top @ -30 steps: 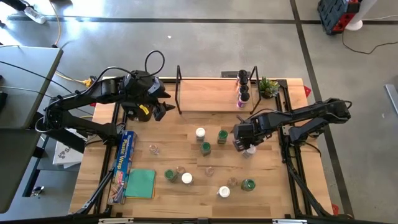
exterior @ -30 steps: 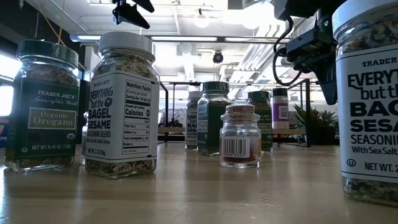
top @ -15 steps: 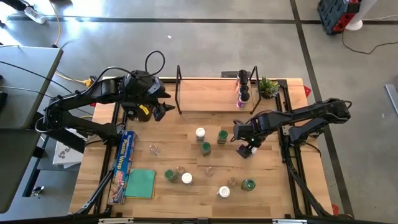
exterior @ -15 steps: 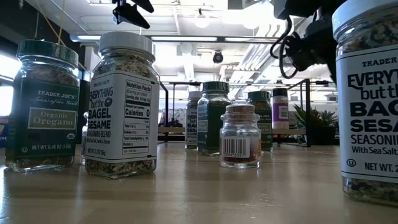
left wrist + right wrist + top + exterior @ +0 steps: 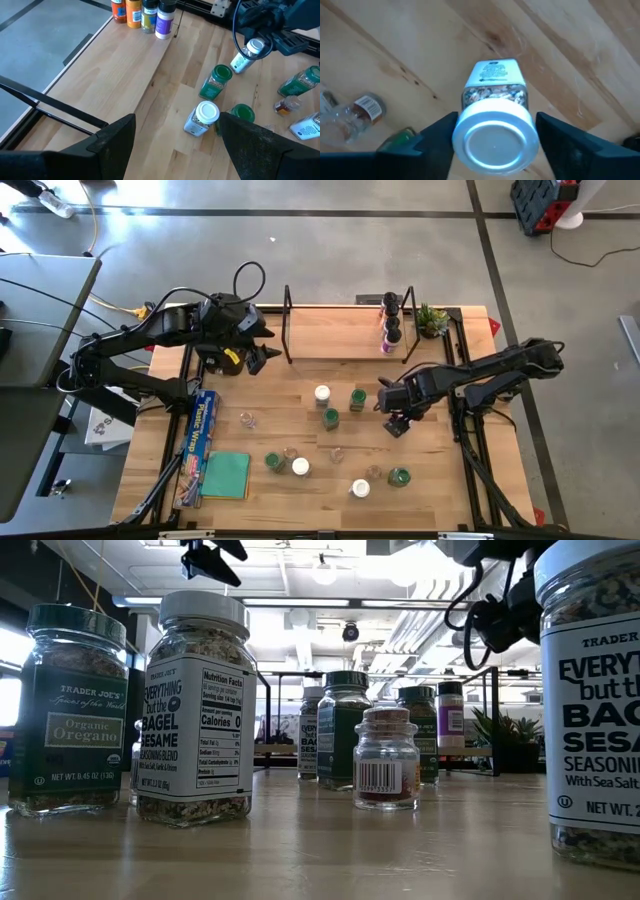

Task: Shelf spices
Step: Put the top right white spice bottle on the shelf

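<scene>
four spices (image 5: 142,10) on wooden shelf (image 5: 335,332).

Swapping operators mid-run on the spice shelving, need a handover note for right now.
Left gripper: open, empty, hovering off the shelf's left end.
Right gripper: around an upright white-lidded seasoning jar on the table's right-centre; can't tell whether it is gripped.
Done: four jars stand at the shelf's right end.
Left: the jar at the right gripper, plus about eleven loose jars spread over the table in front of the shelf.
</scene>
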Controlling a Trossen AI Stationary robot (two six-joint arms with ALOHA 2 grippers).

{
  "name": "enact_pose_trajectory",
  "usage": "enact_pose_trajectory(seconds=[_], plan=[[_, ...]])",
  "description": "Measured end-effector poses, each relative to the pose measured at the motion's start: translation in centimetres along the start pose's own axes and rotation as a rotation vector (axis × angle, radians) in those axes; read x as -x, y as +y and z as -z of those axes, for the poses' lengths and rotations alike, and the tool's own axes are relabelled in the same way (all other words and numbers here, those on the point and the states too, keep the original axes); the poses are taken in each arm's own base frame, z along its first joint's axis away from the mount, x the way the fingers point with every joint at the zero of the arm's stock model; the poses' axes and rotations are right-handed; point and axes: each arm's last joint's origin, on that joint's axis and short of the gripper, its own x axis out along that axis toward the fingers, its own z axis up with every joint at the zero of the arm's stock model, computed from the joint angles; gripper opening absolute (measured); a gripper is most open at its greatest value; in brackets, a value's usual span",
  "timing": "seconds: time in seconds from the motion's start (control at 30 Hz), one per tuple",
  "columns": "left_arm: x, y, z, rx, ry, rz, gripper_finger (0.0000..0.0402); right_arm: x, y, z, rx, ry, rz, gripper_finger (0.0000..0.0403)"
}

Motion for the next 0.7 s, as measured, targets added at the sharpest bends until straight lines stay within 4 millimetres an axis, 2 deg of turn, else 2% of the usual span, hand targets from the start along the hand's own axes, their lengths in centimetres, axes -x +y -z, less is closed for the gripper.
enact_pose_trajectory(seconds=[0.13, 0.27, 0.37, 0.5, 0.6, 0.7], plan=[[0.0, 0.0, 0.0, 0.0, -0.001, 0.0, 0.0282, 0.0, 0.0, 0.0, -0.003, -0.006, 0.004, 0.0191], [0.0, 0.0, 0.0, 0.0, -0.001, 0.0, 0.0282, 0.1, 0.0, 0.0, -0.01, 0.002, -0.004, 0.0191], [0.0, 0.0, 0.0, 0.0, 0.0, 0.0, 0.0282, 1.2, 0.3, -0.2, -0.007, 0.003, -0.013, 0.0191], [0.0, 0.0, 0.0, 0.0, -0.004, 0.001, 0.0282, 5.4, 1.4, -1.2, 0.064, -0.046, -0.098, 0.0191], [0.0, 0.0, -0.1, 0.0, -0.008, 0.001, 0.0282, 9.9, 1.7, -2.6, 0.106, -0.143, -0.197, 0.0191], [0.0, 0.0, -0.1, 0.001, -0.015, 0.003, 0.0282, 14.4, 1.2, -4.5, 0.102, -0.257, -0.273, 0.0191]])
